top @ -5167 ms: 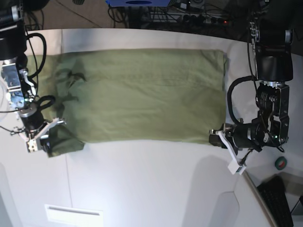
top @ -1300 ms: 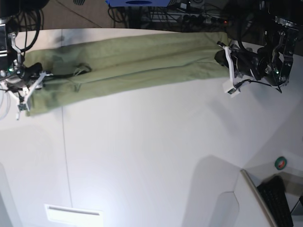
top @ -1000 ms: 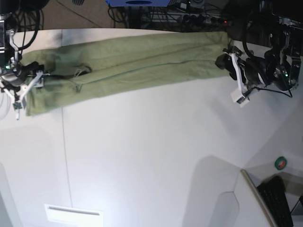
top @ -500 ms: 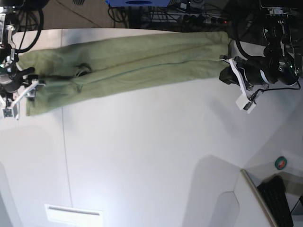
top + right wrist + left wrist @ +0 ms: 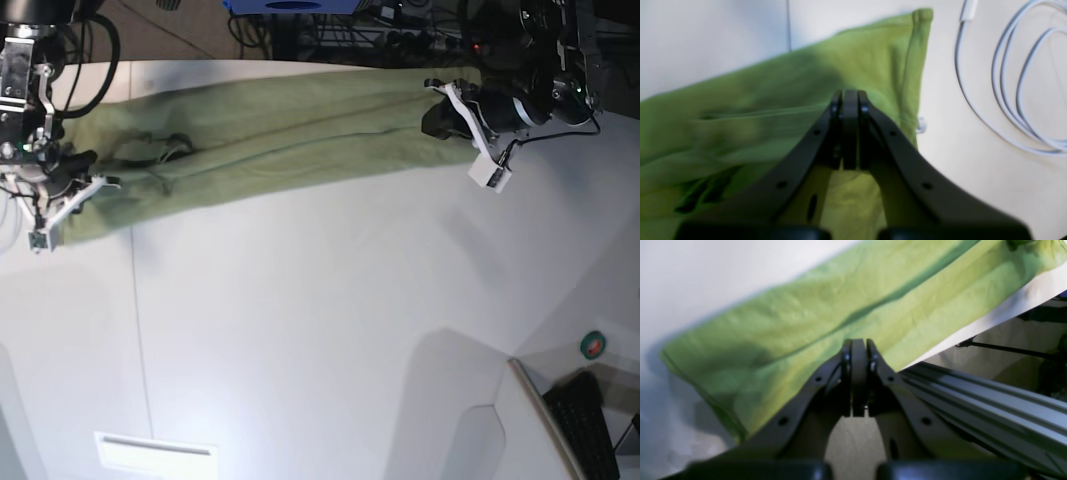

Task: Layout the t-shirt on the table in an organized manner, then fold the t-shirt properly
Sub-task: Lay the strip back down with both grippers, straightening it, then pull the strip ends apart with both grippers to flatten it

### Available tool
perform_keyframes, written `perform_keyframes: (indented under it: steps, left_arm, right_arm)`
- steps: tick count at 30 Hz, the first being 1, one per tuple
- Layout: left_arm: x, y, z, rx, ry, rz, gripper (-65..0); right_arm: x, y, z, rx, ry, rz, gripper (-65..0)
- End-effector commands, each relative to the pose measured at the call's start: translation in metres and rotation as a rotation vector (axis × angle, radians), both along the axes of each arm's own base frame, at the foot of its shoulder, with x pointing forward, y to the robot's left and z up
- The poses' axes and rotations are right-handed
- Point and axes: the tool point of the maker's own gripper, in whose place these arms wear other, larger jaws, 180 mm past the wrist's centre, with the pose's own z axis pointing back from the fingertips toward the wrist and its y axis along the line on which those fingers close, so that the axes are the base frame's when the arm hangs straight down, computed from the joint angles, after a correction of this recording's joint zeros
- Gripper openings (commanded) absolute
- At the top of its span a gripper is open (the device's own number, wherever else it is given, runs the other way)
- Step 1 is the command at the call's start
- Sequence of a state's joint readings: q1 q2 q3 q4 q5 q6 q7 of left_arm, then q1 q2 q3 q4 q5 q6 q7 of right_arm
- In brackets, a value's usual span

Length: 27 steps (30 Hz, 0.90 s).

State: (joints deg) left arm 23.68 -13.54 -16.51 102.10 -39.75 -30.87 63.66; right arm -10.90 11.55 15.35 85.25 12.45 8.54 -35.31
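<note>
The olive-green t-shirt (image 5: 280,130) lies as a long narrow folded strip along the far edge of the white table (image 5: 320,330). My left gripper (image 5: 434,117) hovers over the strip's right end. In the left wrist view the left gripper (image 5: 858,344) is shut above the t-shirt (image 5: 800,320), with no cloth showing between the jaws. My right gripper (image 5: 93,184) is at the strip's left end. Seen from the right wrist, the right gripper (image 5: 850,95) is shut too, over the t-shirt (image 5: 773,83) near its hemmed end.
A white cable (image 5: 1007,100) loops on the table beside the shirt's left end. An aluminium rail (image 5: 990,413) runs past the table's far edge. A dark seam (image 5: 140,330) crosses the table. A green tape roll (image 5: 594,345) and a keyboard (image 5: 590,420) sit at the lower right.
Both grippers have stayed shut. The left gripper moved up and leftward over the shirt's right end. The right gripper shifted slightly onto the left end.
</note>
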Motion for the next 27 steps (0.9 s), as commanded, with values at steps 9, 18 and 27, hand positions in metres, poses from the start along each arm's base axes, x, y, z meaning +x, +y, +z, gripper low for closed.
perform_keyframes:
  steps: [9,18,27]
  left_arm:
    - [-0.021,0.016,-0.052,0.187,0.092,0.019,-65.0]
    - [-0.009,0.006,-0.089,0.211,0.179,-0.039,-65.0]
    - [0.058,0.024,-0.078,0.283,0.101,-0.031,-65.0]
  right_arm:
    - [-0.005,-0.011,-0.029,0.018,0.076,-0.041,-65.0]
    - [-0.012,-0.014,-0.043,0.029,0.122,-0.056,-65.0]
    - [0.001,-0.011,-0.037,0.036,0.094,-0.063,-65.0]
